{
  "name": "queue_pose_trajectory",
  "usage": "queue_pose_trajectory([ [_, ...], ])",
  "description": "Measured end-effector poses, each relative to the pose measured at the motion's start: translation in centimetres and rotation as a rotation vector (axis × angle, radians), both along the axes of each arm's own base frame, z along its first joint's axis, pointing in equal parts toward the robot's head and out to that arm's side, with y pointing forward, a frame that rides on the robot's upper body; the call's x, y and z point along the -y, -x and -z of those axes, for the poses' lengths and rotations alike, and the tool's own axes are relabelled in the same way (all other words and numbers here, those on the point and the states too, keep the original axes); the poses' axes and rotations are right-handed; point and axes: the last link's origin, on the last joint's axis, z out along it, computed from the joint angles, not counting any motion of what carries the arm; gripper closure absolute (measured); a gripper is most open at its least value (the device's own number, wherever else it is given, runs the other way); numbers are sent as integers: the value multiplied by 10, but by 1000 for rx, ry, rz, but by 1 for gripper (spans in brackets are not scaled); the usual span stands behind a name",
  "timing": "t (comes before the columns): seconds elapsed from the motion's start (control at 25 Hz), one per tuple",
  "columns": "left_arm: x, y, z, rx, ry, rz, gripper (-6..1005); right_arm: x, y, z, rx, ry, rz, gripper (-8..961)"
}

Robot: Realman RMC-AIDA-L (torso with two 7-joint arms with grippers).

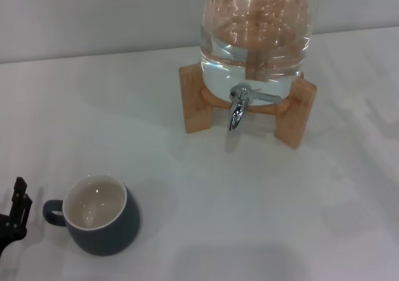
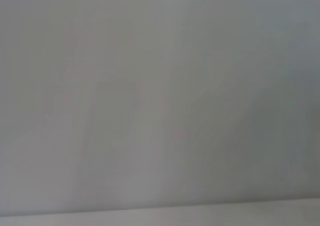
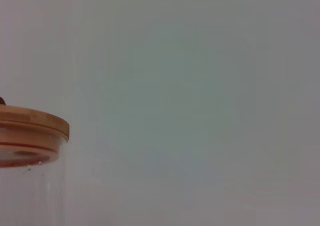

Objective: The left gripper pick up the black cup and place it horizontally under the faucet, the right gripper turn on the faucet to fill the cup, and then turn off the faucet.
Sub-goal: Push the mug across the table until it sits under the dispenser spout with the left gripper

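step: reaching | my slim black left gripper [image 1: 14, 215] just beside squat charcoal ceramic cup's [image 1: 100, 215] handle, finger spread unclear | next: grasp cup

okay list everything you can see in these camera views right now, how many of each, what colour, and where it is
black cup: one, dark charcoal outside, cream inside, upright on the table near the front left, handle pointing toward the left gripper.
water jar: one, clear, holding water, at the back on the stand.
jar lid: one, orange-brown, on top of the jar.
faucet: one, shiny chrome, at the jar's front, spout pointing down.
wooden stand: one, light wood, under the jar.
table: one, white.
left gripper: one, black, at the left edge beside the cup's handle, not touching it.
right gripper: not in view.
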Motion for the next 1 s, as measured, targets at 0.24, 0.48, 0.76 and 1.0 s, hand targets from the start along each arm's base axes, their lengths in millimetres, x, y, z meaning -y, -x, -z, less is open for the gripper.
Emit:
queue_pose_trajectory([
  [0.24,3,-1,2,1,5,-2,398,-1,1,1,4,9,-5,82],
  [0.48,3,-3,4,-1,18,10,398,-1,1,1,4,9,-6,82],
  [0.76,1,-10,9,-47,35,50,398,-1,1,2,5,14,-5,82],
  [1.0,-2,-14,11,-73,42,77,398,-2,2,3,7,19,-9,82],
])
